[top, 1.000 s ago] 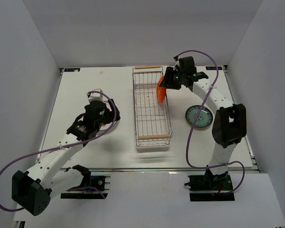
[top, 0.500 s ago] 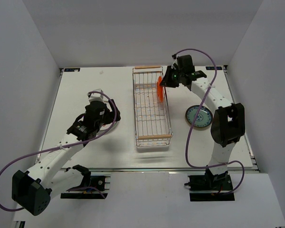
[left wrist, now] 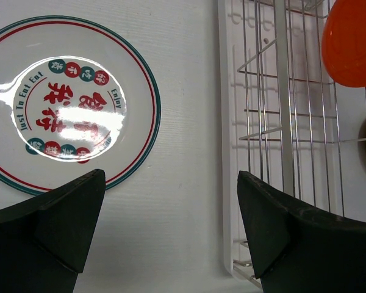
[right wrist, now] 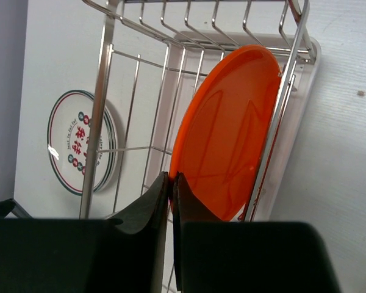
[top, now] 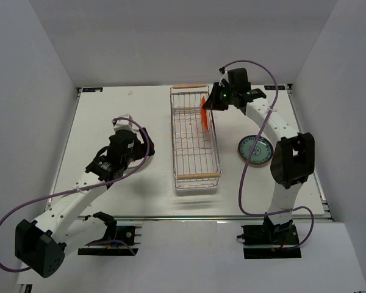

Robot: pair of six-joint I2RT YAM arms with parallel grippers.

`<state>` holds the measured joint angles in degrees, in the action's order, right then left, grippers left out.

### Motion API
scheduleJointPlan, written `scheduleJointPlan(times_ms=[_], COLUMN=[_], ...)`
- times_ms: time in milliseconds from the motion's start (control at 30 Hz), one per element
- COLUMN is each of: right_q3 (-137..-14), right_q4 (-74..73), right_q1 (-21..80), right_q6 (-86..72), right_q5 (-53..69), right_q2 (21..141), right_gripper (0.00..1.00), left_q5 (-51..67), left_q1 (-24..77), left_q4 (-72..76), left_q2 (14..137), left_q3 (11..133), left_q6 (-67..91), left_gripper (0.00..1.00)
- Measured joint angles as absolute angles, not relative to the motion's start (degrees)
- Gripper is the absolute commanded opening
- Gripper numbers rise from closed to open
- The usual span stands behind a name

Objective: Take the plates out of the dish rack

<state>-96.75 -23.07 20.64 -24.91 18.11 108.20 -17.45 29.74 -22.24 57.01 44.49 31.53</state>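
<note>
The silver wire dish rack (top: 174,137) lies mid-table, a wooden bar at each short end. An orange-red plate (right wrist: 232,122) stands on edge at its far right, leaning on the rack's side wire. My right gripper (right wrist: 171,177) is shut on this plate's upper rim, and from above it (top: 212,105) sits at the rack's far right corner. My left gripper (left wrist: 171,183) hangs open over bare table, holding nothing. It is between a white plate with red marks (left wrist: 67,104) and the rack's left side (left wrist: 280,91).
A teal patterned plate (top: 255,149) lies flat on the table right of the rack, next to the right arm. White walls close in the table on the left, far and right sides.
The right gripper's jaws have closed onto the orange-red plate's rim, and the plate now stands more upright in the rack. The left arm has not moved.
</note>
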Motion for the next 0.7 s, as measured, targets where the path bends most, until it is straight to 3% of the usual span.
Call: scheduleJointPlan(times_ms=[467, 700], right_q3=[-98.63, -95.98], right_q4=[-24.27, -28.08], right_q1=[20.4, 19.88], right_q6=[-22.59, -19.75], right_q5=[22.22, 12.62], right_q2=[96.97, 85.23], right_gripper=[0.0, 0.0], left_q5=[-17.54, -19.03], left_q1=[29.74, 29.74], left_q4=[-22.24, -22.57], left_q2=[56.75, 56.73], left_q3=[44.49, 44.49], left_q6=[31.51, 31.55], left_gripper=[0.98, 0.98])
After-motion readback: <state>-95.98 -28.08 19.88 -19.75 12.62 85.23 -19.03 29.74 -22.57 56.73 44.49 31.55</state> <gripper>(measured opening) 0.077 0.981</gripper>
